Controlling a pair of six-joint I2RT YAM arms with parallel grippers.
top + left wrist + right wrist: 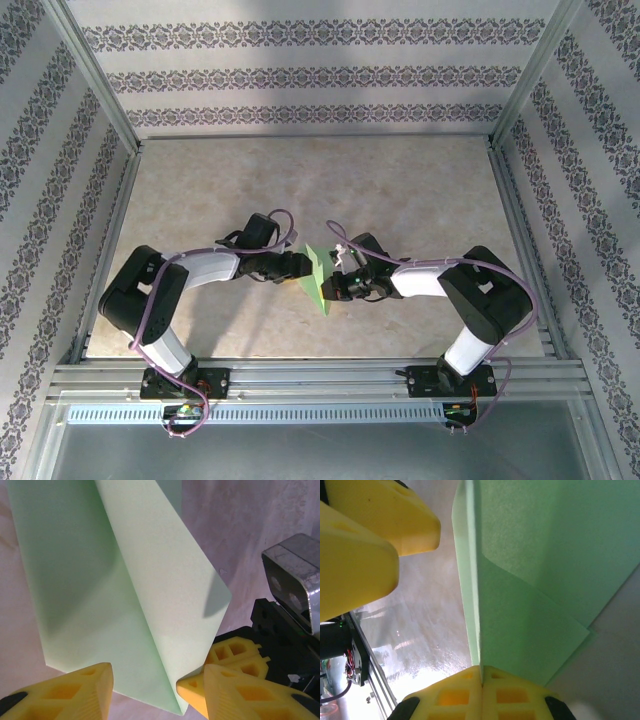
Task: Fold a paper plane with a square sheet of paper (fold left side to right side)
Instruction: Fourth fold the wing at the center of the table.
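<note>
The square sheet of paper (318, 276) is pale green and stands up off the table between my two grippers, doubled over along one crease. In the left wrist view the sheet (100, 580) has one flap lifted, and its lower corner lies between the spread yellow fingers of my left gripper (145, 692), which is open and not pinching it. My left gripper (303, 265) is at the sheet's left side. My right gripper (481, 672) is shut on the paper's (530, 580) folded edge; from above the right gripper (333, 285) is at the sheet's right.
The beige table (400, 190) stretches away behind the arms, fenced by patterned walls and an aluminium frame (320, 375) along the near edge. In the left wrist view the right gripper's yellow fingers (235, 652) sit close beside my left one.
</note>
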